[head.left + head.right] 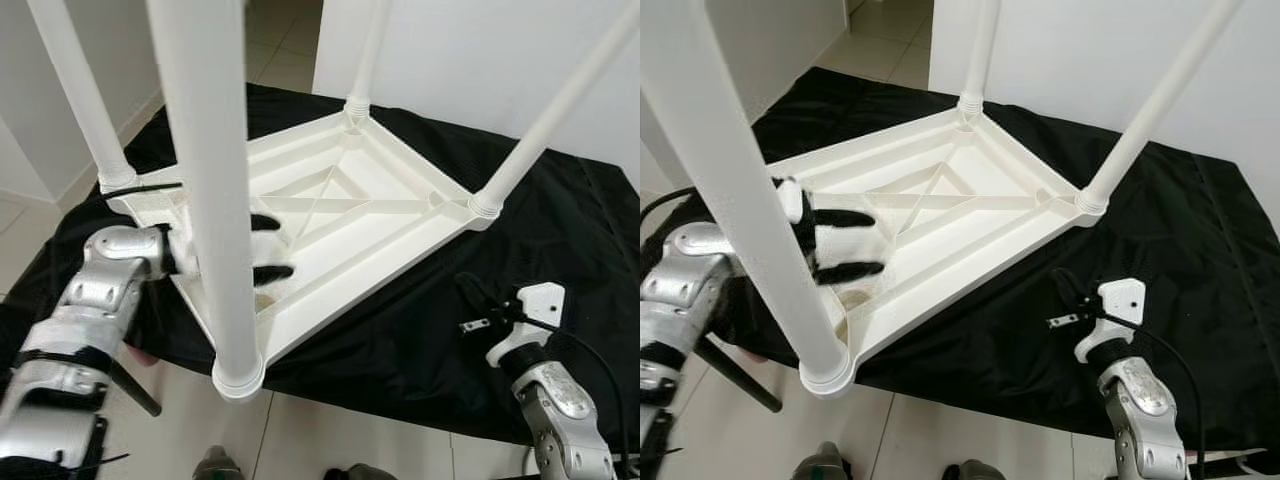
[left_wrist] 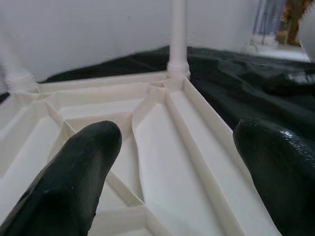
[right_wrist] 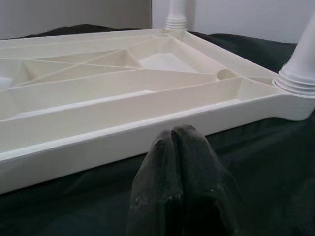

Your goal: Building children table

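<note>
No text, label, brand, number or sign can be read on anything here.

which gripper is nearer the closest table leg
Left. The left gripper reaches over the tabletop, open, right beside the nearest leg. The right gripper hovers shut over the black cloth, off the tabletop's other side.

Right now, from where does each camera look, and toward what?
Left eye, right eye: on the head, facing down at the upturned white plastic table on black cloth; both silver arms show.
Left wrist: along the open left gripper, over the table's ribbed underside.
Right wrist: along the shut right gripper, facing the table's edge.
All share the table.
</note>
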{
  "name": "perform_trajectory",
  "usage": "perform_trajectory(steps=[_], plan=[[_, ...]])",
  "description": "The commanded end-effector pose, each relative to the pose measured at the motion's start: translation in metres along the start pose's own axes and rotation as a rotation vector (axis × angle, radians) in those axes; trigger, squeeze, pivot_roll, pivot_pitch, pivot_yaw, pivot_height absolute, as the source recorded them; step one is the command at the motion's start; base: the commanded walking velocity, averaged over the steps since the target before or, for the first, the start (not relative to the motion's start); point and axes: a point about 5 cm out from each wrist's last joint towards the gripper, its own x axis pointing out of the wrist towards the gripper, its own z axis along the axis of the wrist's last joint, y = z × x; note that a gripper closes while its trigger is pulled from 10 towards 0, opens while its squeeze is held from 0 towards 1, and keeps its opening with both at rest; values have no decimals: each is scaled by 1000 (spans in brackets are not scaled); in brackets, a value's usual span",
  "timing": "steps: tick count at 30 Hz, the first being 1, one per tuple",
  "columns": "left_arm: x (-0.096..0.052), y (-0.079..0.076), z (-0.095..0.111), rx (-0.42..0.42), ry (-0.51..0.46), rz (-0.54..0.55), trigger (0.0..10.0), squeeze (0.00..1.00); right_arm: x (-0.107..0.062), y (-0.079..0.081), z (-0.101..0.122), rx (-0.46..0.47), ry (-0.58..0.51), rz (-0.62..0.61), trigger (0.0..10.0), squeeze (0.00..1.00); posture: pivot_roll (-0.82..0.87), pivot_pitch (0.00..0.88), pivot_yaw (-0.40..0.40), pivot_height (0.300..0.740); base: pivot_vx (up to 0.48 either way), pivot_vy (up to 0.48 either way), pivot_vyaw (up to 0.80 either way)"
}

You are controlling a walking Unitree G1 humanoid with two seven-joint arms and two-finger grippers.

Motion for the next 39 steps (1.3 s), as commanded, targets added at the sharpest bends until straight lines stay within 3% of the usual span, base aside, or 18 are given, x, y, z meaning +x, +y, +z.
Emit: perform_trajectory(steps=[1, 2, 3, 5, 9, 11, 14, 18, 22, 27, 30, 35, 37, 39], plan=[[1, 2, 3, -14, -23, 37, 10000, 0, -2, -1, -1, -5, 9, -8, 10000, 0, 83, 43, -69, 740, 0, 0, 0], [8, 3, 9, -38, -77, 121, 10000, 0, -1, 1, -1, -1, 6, -11, 10000, 0, 85, 47, -71, 740, 0, 0, 0], [8, 3, 9, -38, -77, 121, 10000, 0, -1, 1, -1, -1, 6, -11, 10000, 0, 85, 47, -71, 740, 0, 0, 0], [21, 7, 21, -76, -139, 289, 10000, 0, 3, 1, 0, 2, -1, -18, 10000, 0, 90, 51, -74, 740, 0, 0, 0], [23, 9, 25, -96, -159, 344, 10000, 0, 4, 1, 0, 3, -4, -21, 10000, 0, 93, 53, -76, 740, 0, 0, 0], [33, 8, 38, -133, -201, 461, 10000, 0, 7, 4, 0, 11, -8, -24, 10000, 0, 96, 59, -78, 740, 0, 0, 0], [36, 7, 43, -151, -212, 504, 10000, 0, 8, 6, 0, 14, -9, -26, 10000, 0, 97, 61, -77, 740, 0, 0, 0], [47, 2, 44, -287, -202, 695, 10000, 0, 11, 13, -1, 27, -12, -26, 10000, 0, 97, 73, -80, 740, 0, 0, 0], [56, -7, 45, -346, -207, 767, 10000, 0, 12, 13, -1, 29, -12, -29, 10000, 0, 96, 79, -79, 740, 0, 0, 0], [63, -14, 50, -378, -216, 787, 10000, 0, 13, 13, -1, 30, -13, -32, 10000, 0, 98, 84, -79, 740, 0, 0, 0], [76, -27, 59, -420, -246, 750, 10000, 0, 14, 15, -1, 33, -13, -30, 10000, 0, 100, 89, -79, 740, 0, 0, 0], [82, -33, 64, -443, -256, 734, 10000, 0, 15, 16, -1, 35, -14, -29, 10000, 0, 100, 91, -80, 740, 0, 0, 0], [97, -53, 74, -475, -272, 636, 10000, 0, 19, 20, -1, 39, -20, -24, 10000, 0, 102, 94, -81, 740, 0, 0, 0], [102, -62, 78, -475, -276, 588, 10000, 0, 21, 21, -1, 38, -23, -23, 10000, 0, 101, 92, -79, 740, 0, 0, 0]])
